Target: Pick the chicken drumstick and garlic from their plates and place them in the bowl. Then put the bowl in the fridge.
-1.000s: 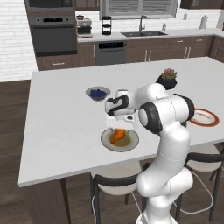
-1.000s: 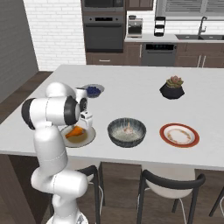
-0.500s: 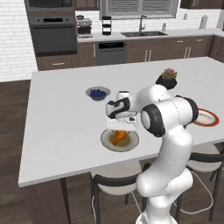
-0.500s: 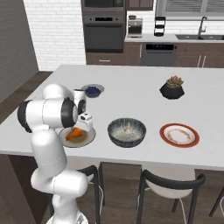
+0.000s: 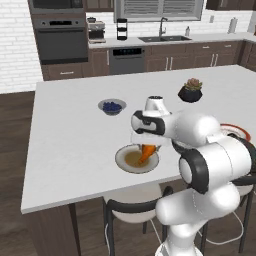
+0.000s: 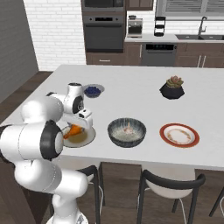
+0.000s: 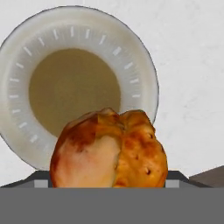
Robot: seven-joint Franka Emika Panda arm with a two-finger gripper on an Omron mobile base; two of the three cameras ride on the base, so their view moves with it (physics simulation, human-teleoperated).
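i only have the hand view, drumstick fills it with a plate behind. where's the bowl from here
Observer: The bowl sits on the counter beside the beige plate, between it and the red-rimmed plate.
Operator: garlic already in it
Observer: A small whitish-pink piece lies inside the bowl; the red-rimmed plate looks bare.
Operator: anything else near
Observer: A small blueberry bowl stands behind the beige plate, and a potted plant farther back.

Two base views look forward over the same white counter (image 5: 70, 135) from behind; the hand view looks down closely at the beige plate (image 7: 26, 78).
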